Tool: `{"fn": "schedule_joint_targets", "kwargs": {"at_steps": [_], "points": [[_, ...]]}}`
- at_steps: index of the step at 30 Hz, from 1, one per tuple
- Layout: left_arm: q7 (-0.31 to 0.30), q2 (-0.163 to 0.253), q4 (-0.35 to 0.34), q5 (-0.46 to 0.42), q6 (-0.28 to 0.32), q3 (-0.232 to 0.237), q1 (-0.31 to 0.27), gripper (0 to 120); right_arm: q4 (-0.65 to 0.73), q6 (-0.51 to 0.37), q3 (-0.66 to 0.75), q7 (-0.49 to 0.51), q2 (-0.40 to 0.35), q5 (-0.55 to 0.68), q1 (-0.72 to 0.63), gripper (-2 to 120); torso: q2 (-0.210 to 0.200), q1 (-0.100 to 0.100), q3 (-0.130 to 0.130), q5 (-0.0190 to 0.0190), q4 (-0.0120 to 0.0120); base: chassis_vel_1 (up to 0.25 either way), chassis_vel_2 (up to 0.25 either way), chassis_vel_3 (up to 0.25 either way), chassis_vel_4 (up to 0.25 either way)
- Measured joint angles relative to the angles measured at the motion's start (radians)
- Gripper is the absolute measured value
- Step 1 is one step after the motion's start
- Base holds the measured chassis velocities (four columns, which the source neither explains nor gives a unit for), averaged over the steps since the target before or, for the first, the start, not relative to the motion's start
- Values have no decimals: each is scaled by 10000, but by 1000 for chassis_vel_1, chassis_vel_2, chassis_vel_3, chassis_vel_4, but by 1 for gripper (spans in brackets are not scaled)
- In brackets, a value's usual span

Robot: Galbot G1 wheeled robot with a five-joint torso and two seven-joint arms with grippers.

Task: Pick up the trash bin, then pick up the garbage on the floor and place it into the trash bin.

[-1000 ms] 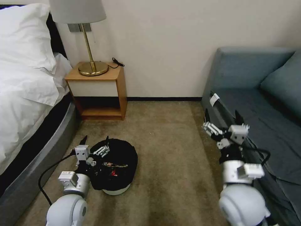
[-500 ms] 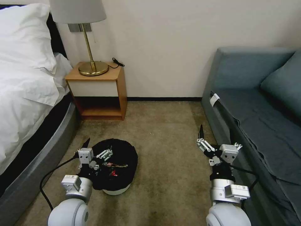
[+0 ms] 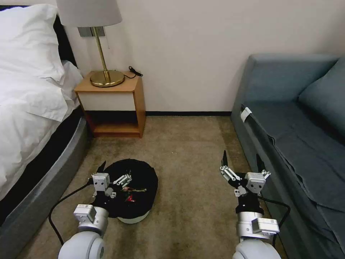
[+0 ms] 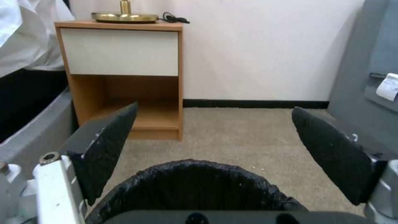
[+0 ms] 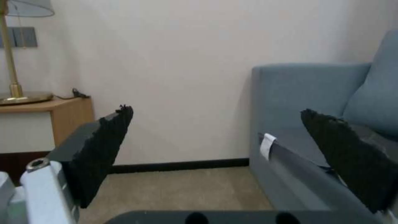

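1. The left gripper (image 3: pixel 112 168) hung low over the near left part of the trash bin (image 3: pixel 143 187), its dark fingers (image 4: pixel 108 146) spread wide with nothing between them.
2. In the left wrist view, the bin's black-bagged rim (image 4: pixel 195 174) curved just below and between those two spread fingers, without clearly touching either.
3. The trash bin stood on the carpet (image 3: pixel 194 151), its white base (image 3: pixel 133 218) showing under the bag on the side nearest the robot.
4. Inside the bin, just to the right of the left gripper, lay garbage (image 3: pixel 130 193): a long dark wrapper and a red-and-white piece could be made out; the rest was too small to tell.
5. The right gripper (image 3: pixel 240 162) was held well apart from the bin, off to its right, above bare carpet and just beside the front edge of the grey sofa (image 3: pixel 294 118).
6. Its fingers (image 5: pixel 104 152) also stood wide apart and empty, pointing toward the wall (image 5: pixel 186 62).
7. Beyond the left gripper stood a wooden nightstand (image 3: pixel 111 104) carrying a brass lamp (image 3: pixel 104 72), with the bed (image 3: pixel 25 100) to the gripper's left.
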Motion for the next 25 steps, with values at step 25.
{"fn": "schedule_joint_targets", "kwargs": {"at_steps": [25], "points": [[6, 1, 13, -2, -5, -11, -9, 100, 2, -27, -7, 4, -14, 28, 24, 100, -1, 0, 0, 0, 0, 0, 0, 0, 0]]}}
